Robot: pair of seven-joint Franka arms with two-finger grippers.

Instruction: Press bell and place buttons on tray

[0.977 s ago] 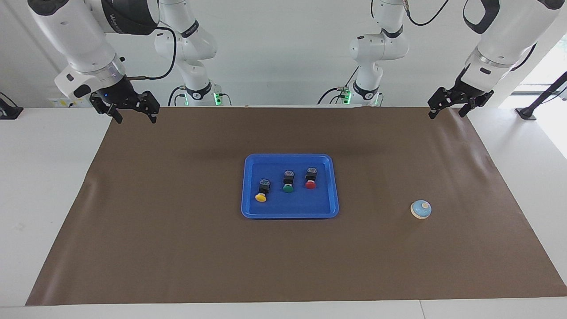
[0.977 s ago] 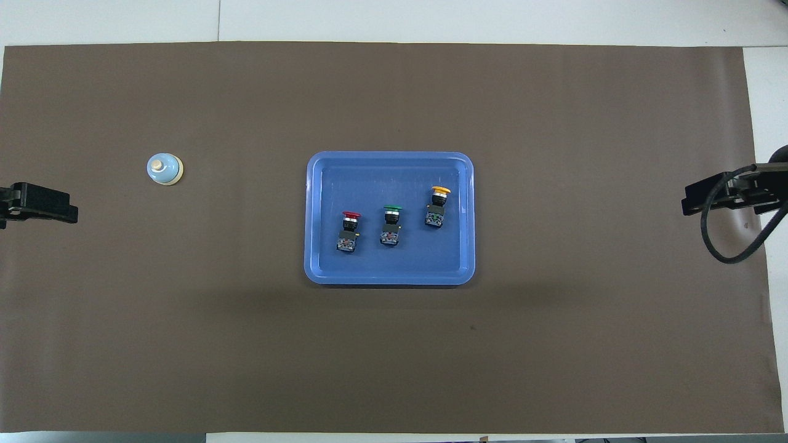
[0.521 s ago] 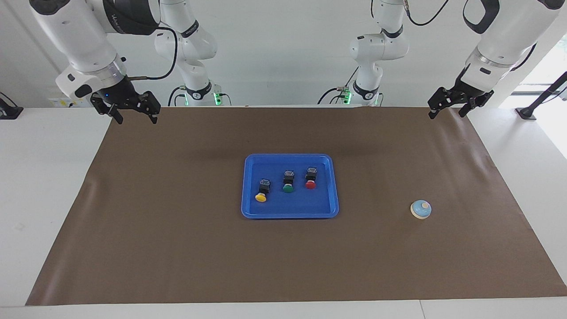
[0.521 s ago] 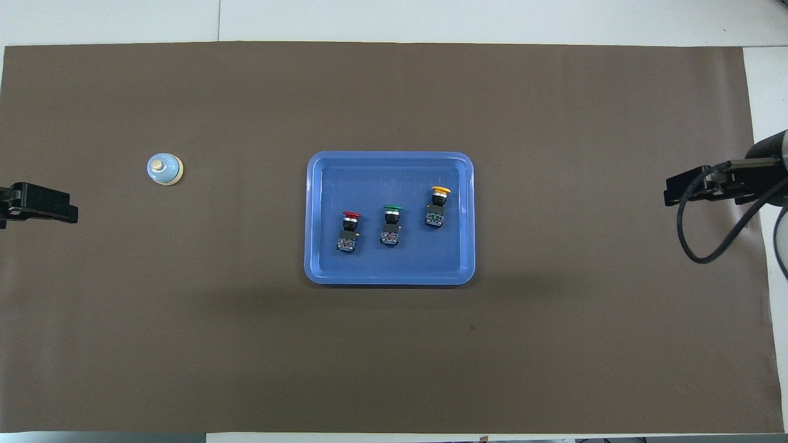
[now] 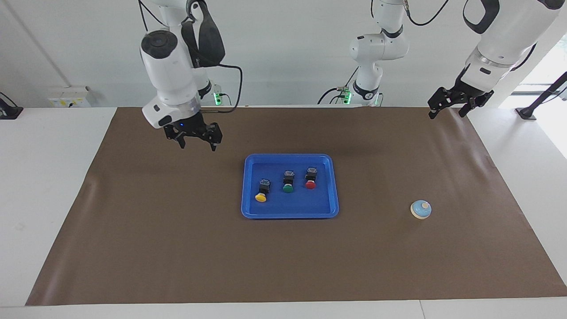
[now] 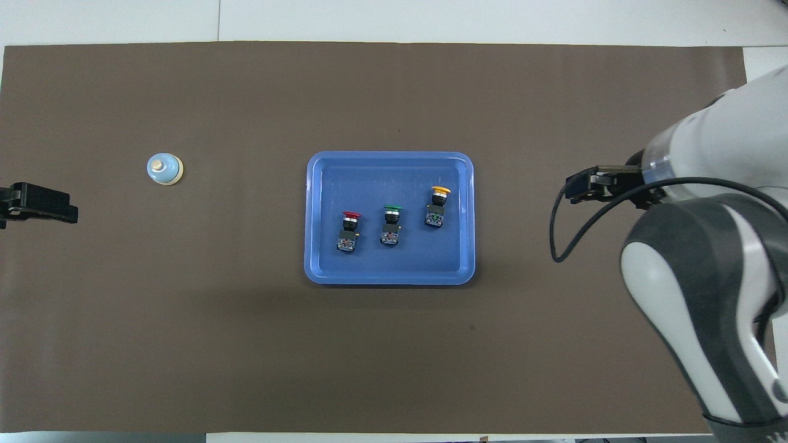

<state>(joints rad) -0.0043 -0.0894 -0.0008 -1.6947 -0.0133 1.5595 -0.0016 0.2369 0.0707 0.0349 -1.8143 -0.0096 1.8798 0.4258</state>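
No text, label, brand, number or sign can be read anywhere here, neither on the two robot arms nor on the other things on the table, since any markings are too small to make out.

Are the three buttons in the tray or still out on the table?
In the tray: the yellow button, green button and red button all lie inside its raised rim.

Glossy blue plastic tray [image 5: 335, 186] on matt brown paper sheet [image 5: 177, 248]
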